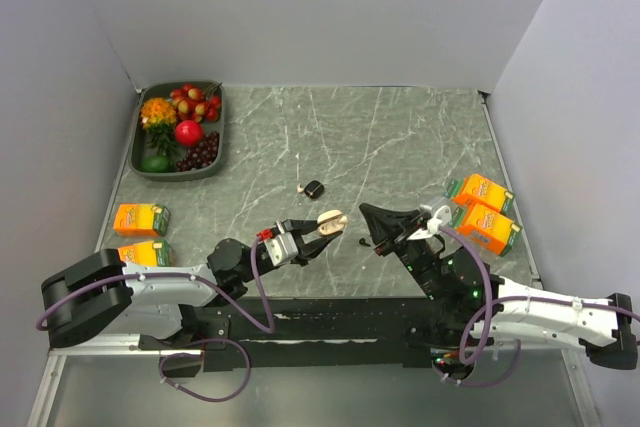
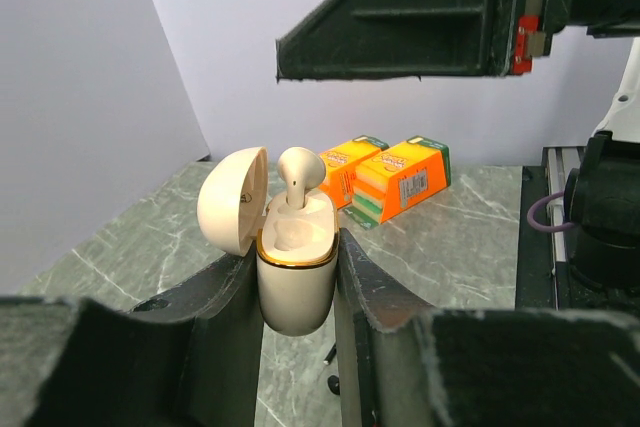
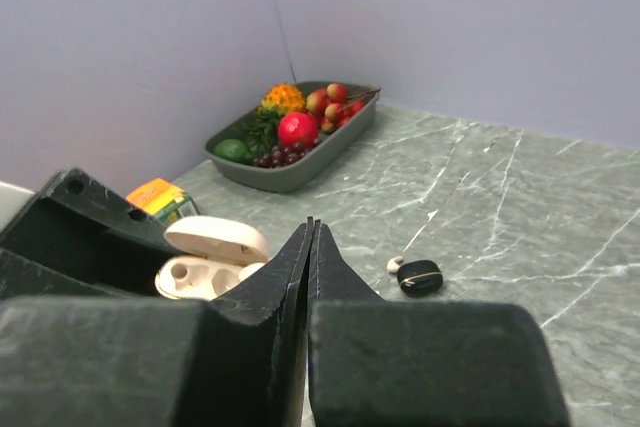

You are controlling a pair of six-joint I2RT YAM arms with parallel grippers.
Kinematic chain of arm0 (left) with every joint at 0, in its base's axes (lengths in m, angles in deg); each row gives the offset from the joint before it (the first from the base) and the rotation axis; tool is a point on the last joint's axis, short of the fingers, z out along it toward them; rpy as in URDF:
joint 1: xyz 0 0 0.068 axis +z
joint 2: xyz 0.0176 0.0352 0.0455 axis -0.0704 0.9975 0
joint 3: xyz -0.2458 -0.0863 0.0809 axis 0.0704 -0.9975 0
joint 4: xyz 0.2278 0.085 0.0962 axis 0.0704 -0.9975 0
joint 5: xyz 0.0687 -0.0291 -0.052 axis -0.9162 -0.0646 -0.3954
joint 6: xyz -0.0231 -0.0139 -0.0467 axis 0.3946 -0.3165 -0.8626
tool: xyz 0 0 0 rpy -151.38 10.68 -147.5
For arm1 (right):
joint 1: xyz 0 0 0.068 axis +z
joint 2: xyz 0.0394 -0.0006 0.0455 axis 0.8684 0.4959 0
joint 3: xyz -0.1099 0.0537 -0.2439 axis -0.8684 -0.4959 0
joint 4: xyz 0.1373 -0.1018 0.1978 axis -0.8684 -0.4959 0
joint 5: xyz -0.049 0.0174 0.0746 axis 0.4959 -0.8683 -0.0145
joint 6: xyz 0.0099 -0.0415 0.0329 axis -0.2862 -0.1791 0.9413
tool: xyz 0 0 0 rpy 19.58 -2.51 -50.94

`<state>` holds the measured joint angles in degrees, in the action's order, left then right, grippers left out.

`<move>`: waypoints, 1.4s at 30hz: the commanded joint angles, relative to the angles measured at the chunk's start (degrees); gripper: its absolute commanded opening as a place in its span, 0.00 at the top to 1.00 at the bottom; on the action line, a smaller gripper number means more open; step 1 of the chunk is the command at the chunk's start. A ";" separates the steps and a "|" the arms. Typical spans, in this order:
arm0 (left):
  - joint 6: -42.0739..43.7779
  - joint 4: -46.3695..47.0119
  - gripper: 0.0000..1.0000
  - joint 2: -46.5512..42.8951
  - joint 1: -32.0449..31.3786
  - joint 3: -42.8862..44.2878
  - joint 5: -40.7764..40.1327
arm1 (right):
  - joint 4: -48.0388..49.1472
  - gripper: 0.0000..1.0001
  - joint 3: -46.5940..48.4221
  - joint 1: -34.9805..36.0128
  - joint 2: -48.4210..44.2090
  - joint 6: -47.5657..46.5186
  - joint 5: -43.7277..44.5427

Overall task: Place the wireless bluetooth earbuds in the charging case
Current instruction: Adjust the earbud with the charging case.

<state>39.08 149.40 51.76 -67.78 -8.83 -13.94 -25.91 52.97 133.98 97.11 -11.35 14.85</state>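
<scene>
From above, we see the left gripper [image 1: 328,226] low in the middle of the frame, pinching the cream charging case [image 1: 331,221] over the near part of the grey marbled table [image 1: 400,137]. Just right of it, the right gripper [image 1: 366,212] points left with its fingers pressed together and nothing between them. Above the two, near the table's centre, lies a small black pebble-shaped case [image 1: 313,188] with a tiny pale piece [image 1: 300,187] just beside it on the left; we cannot tell what that piece is. A tray of fruit [image 1: 180,176] sits at the upper left, with two orange cartons [image 1: 140,219] at the left edge and two more orange cartons [image 1: 483,209] at the right. In the left wrist view, the fingers [image 2: 222,322] clamp the case [image 2: 295,297] upright at centre frame. Its lid [image 2: 232,199] is swung open to the left, and one cream earbud [image 2: 298,172] stands in the well with its rounded head above the gold rim. The right-hand cartons [image 2: 385,177] stand behind it. In the right wrist view, the fingertips [image 3: 312,232] meet in a closed seam at centre. The open case [image 3: 205,259] shows at lower left, the black case [image 3: 420,277] and the pale piece [image 3: 395,265] lie to the right on the table, and the tray [image 3: 290,182] sits at the upper centre.
</scene>
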 commanded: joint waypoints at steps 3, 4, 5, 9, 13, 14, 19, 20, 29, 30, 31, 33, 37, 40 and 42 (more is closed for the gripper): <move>-1.43 26.77 0.99 -0.61 -0.24 -0.36 0.26 | -3.03 1.00 4.75 -0.24 2.71 0.66 1.30; -1.35 26.86 0.99 -0.52 -0.15 -0.36 0.35 | -2.95 1.00 4.84 -0.24 2.98 0.84 -0.19; -1.43 26.95 0.98 -0.52 -0.24 -0.36 0.26 | -3.04 1.00 4.92 -0.24 3.50 1.10 -0.55; -1.43 26.86 0.99 -0.61 -0.24 -0.44 0.35 | -5.06 1.00 6.15 -0.32 5.61 3.02 -1.34; -1.35 26.33 0.99 -1.05 -0.24 -0.45 0.18 | -6.20 1.00 6.59 -0.32 6.58 3.65 -1.26; -1.26 26.33 0.99 -1.05 -0.24 -0.53 0.18 | -6.73 1.00 6.77 -0.24 6.41 3.82 -1.34; -1.35 26.59 0.99 -0.70 -0.24 -0.45 0.09 | -8.49 1.00 7.03 -0.24 6.23 5.14 -2.75; -1.43 26.51 0.99 -0.61 -0.24 -0.44 0.09 | -9.10 1.00 6.95 -0.24 6.15 5.49 -2.92; -1.17 26.51 0.99 0.01 -0.15 -0.36 -0.53 | -10.42 1.00 7.03 -0.24 4.74 6.29 -4.77; -0.91 26.33 0.99 0.09 -0.15 -0.18 -0.61 | -10.60 1.00 7.21 -0.15 4.65 6.29 -4.86; -0.82 26.24 0.99 0.18 -0.24 -0.18 -1.05 | -10.51 1.00 7.12 -0.15 4.48 6.29 -5.38; -0.65 26.50 0.99 0.44 -0.15 -0.18 -1.75 | -10.42 1.00 7.03 -0.15 4.30 6.20 -5.91; -0.73 28.70 0.99 1.85 -0.15 -0.44 -3.34 | -10.33 1.00 6.86 -0.15 3.60 5.94 -7.14; -0.56 29.23 0.99 2.20 -0.24 -0.36 -3.95 | -10.68 1.00 6.95 -0.06 3.33 5.85 -7.41; -0.38 29.06 0.99 2.38 -0.06 -0.18 -4.13 | -10.69 1.00 6.95 -0.06 3.07 5.67 -7.58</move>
<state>38.76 151.06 53.27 -67.78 -8.91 -15.71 -37.84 56.99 133.59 101.55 -6.15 10.83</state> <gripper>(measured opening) 0.330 0.007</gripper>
